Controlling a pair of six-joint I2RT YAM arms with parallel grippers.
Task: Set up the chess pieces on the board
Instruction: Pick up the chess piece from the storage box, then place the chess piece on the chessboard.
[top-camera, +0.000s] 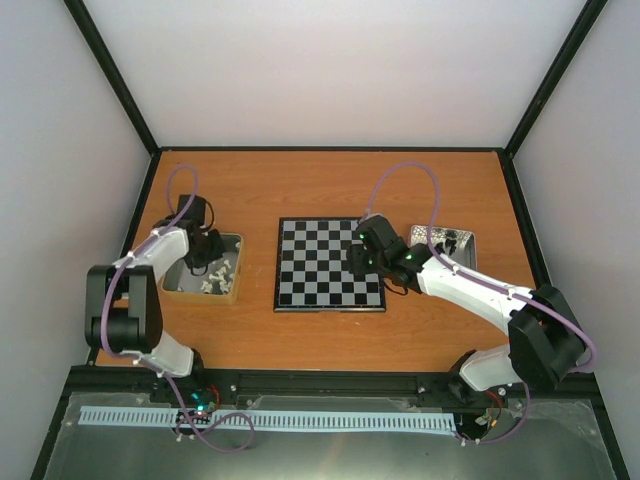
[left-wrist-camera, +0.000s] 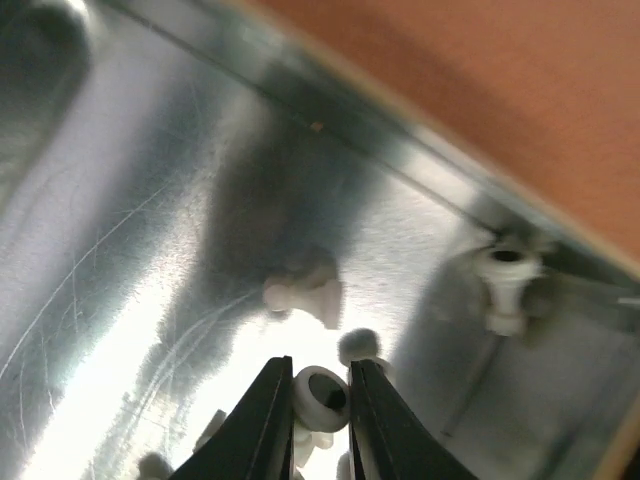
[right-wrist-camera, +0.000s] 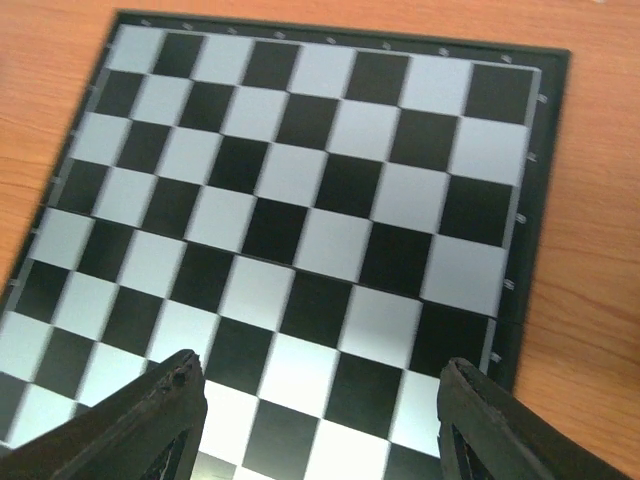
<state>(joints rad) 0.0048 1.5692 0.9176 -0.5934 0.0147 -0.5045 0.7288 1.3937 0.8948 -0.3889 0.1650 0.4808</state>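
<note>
The left gripper (left-wrist-camera: 320, 368) pinches a cream-white chess piece (left-wrist-camera: 322, 395) inside the tin (left-wrist-camera: 110, 260), the piece's upper part hidden. Neighbouring pieces (left-wrist-camera: 305, 292) are blurred. The right gripper (right-wrist-camera: 320, 368) hangs spread wide over the board (right-wrist-camera: 330, 200), whose near corners are cropped.

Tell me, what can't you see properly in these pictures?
- Left wrist view: the white piece in the left tool shows only its round bottom, so its kind is unclear.
- Top view: the pieces in the left tin are too small to name, and the left arm covers part.
- Right wrist view: the board is cut off at its near edge.
</note>
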